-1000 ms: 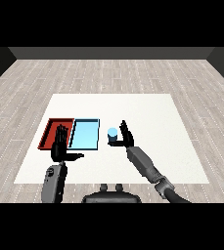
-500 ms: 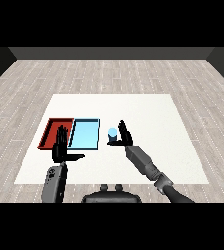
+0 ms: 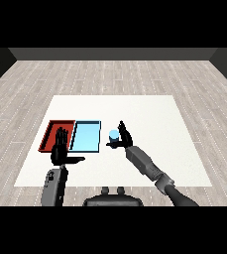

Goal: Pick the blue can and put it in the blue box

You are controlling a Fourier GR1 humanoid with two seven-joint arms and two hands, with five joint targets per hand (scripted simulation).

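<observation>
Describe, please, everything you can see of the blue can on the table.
The blue can is a small, light blue cylinder with a paler round top, standing upright on the white table, just right of the light blue tray and outside it. The right hand is right at it, fingers straight up beside its right side and the thumb reaching under its front. Whether they touch it cannot be told. No label or markings can be made out.

L hand (image 3: 61, 151) flat, fingers straight; R hand (image 3: 123, 137) fingers straight too.

Blue can (image 3: 114, 136) possibly half-hidden by right robot hand (image 3: 123, 138)
</observation>
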